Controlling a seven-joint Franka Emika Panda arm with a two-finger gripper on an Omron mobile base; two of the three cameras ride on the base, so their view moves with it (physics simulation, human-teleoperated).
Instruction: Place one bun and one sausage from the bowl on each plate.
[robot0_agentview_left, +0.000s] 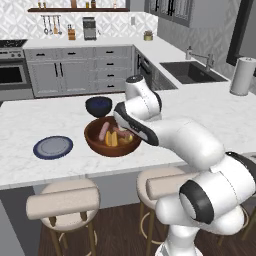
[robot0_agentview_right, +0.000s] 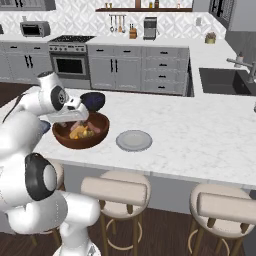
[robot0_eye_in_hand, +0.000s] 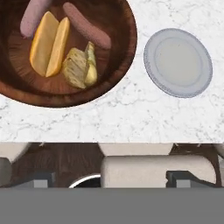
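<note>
No legible text, label, brand, number or sign is found in any view. The appliances behind the counter (robot0_agentview_right: 200, 135) were checked: the microwave (robot0_agentview_right: 34, 28), oven (robot0_agentview_right: 70, 62) and coffee machine (robot0_agentview_right: 150, 27) bear no readable markings.

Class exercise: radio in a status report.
Gripper above bowl, state unclear. Buns, sausages in bowl. Pale plate and blue-rimmed plate bare. Nothing blocking.

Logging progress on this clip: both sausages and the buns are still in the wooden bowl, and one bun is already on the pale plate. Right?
Not quite: the pale plate is bare in the hand view. The sausages and buns all lie in the wooden bowl.
</note>
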